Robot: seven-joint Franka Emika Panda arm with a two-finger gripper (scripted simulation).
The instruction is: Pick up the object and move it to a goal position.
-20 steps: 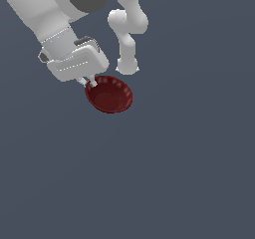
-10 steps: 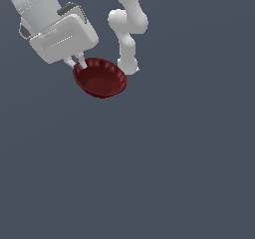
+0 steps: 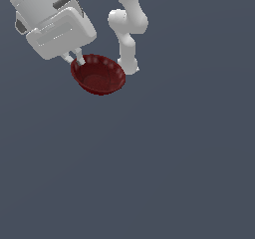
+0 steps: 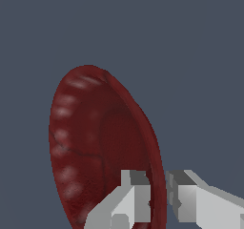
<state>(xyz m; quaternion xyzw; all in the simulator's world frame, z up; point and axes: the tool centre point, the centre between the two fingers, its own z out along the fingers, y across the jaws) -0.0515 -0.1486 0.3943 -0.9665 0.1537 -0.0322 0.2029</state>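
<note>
In the exterior view I see the arm (image 3: 35, 4) cut off by the top and left edges — its upper part is lost to me. In the wrist view the bowl (image 4: 95, 147) runs past the picture's edge, and so do the jaws — their bases are out of frame.

Both renders are evenly and softly lit, with a flat slate-grey background that carries no cast shadows. The white hand (image 3: 75, 60) shows gentle shading, brighter on its upper faces. The bowl (image 3: 98, 74) held at the hand has pale glossy highlights along its ribbed rim, clearest in the wrist view (image 4: 90, 147). Edges look slightly jagged and low-resolution; nothing is blurred or warped.
</note>
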